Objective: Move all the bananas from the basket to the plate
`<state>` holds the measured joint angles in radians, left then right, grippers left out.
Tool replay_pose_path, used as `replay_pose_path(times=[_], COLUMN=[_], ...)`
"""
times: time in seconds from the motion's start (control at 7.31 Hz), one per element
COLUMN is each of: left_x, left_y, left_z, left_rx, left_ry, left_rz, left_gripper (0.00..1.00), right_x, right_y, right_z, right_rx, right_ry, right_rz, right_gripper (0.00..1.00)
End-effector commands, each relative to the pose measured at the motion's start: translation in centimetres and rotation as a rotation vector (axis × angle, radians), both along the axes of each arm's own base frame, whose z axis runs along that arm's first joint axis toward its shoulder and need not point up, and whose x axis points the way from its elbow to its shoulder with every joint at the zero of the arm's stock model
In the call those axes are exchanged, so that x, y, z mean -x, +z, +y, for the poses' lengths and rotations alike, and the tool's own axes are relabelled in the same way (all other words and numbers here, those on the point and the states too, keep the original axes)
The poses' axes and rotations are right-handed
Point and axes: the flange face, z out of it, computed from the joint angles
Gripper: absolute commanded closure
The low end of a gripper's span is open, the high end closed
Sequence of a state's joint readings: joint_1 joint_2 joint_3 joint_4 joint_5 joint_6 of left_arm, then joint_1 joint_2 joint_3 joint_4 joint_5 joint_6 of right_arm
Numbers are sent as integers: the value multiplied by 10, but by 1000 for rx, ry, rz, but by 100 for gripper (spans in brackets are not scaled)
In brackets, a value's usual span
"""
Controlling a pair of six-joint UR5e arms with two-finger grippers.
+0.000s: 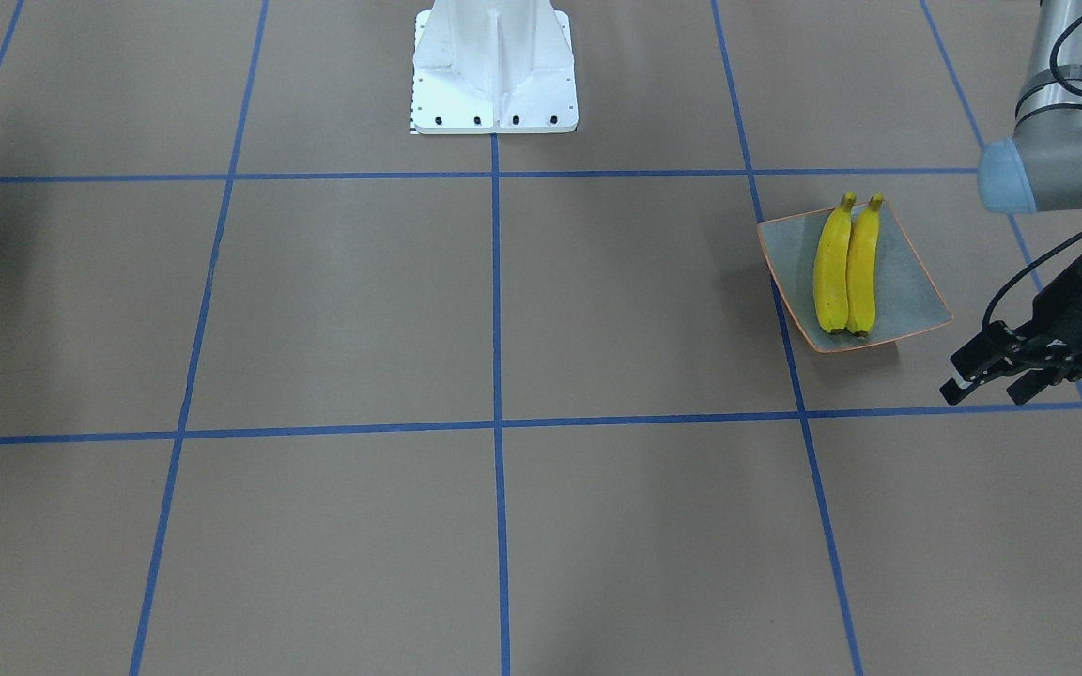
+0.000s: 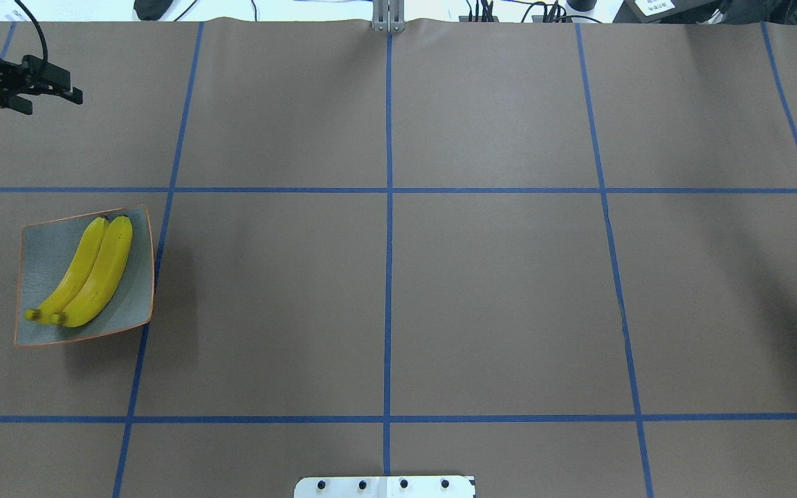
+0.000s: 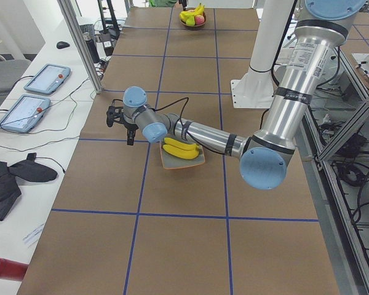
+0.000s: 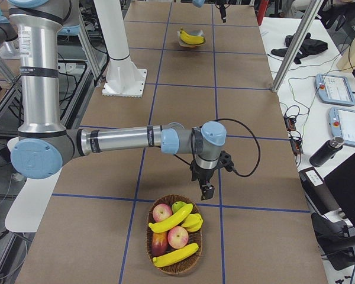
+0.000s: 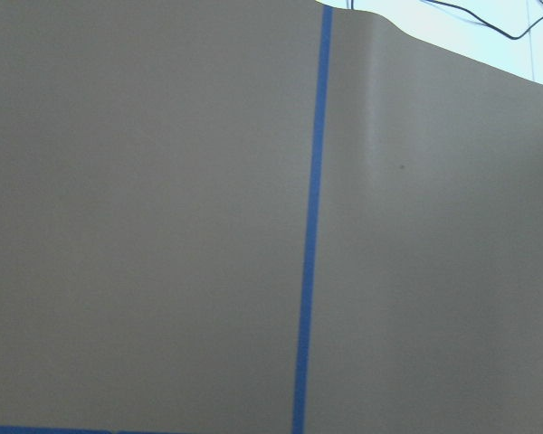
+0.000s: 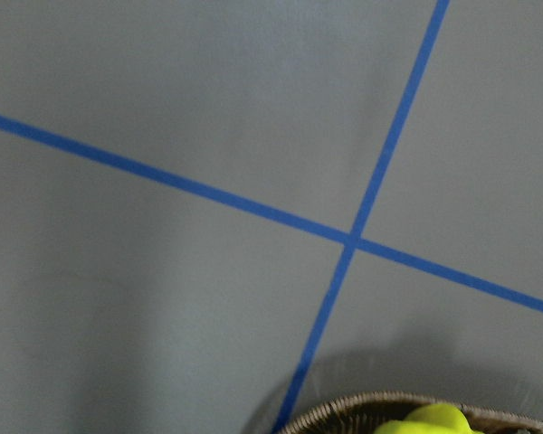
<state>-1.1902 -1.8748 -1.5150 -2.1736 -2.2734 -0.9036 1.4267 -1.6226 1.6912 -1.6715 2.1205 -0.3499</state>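
Two yellow bananas lie side by side on the square grey-blue plate with the orange rim, at the table's left end; they also show in the front view. Two more bananas lie in the wicker basket at the right end. My left gripper hovers beyond the plate, open and empty. My right gripper hangs just short of the basket's rim; it is open. The right wrist view shows the basket rim.
Red apples and a green fruit share the basket with the bananas. The robot's white base stands at the table's middle. Blue tape lines grid the brown table. Tablets and cables lie on the side bench.
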Motion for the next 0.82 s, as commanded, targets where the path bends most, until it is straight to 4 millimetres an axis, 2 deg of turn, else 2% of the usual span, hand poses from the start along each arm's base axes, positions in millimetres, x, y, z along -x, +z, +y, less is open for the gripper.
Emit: replay_pose_path(times=[0.0, 0.41, 0.68], left_x=[-3, -7, -8], left_y=[-5, -12, -16], left_z=[-1, -2, -4], left_rx=[-6, -16, -23], left_ry=[4, 8, 8], left_rz=[3, 8, 11], left_gripper=[0, 0, 0], right_x=[-15, -24, -23], right_y=[52, 88, 100], right_z=[51, 76, 77], right_rx=[71, 103, 123], right_ry=[-89, -191, -192], right_rz=[59, 111, 111], right_gripper=[1, 0, 1])
